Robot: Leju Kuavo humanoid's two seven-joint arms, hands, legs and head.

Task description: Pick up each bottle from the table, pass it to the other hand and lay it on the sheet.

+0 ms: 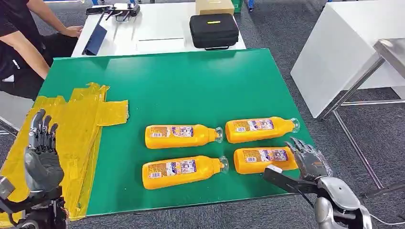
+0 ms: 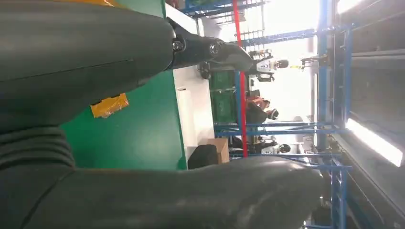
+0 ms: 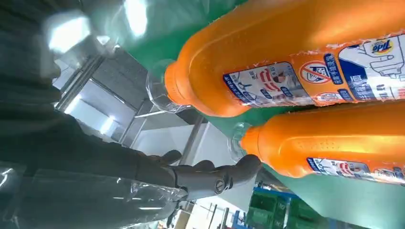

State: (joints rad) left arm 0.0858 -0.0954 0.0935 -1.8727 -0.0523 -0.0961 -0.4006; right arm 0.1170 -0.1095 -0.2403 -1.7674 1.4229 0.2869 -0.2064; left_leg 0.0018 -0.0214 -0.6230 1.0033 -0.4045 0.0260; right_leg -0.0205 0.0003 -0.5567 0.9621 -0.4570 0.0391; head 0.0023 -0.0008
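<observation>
While all four bottles lie untouched, the right hand (image 1: 309, 160), fingers apart, nears the front-right bottle (image 1: 261, 160); grasping follows.

1. The orange bottle (image 3: 305, 52) just beyond the right hand's fingertips (image 3: 248, 164) carries a label with a red circle-and-slash prohibition sign (image 3: 313, 71); the small print around it is too fine to read.
2. The labels on the other bottles (image 1: 184, 171) are too small to read.
</observation>
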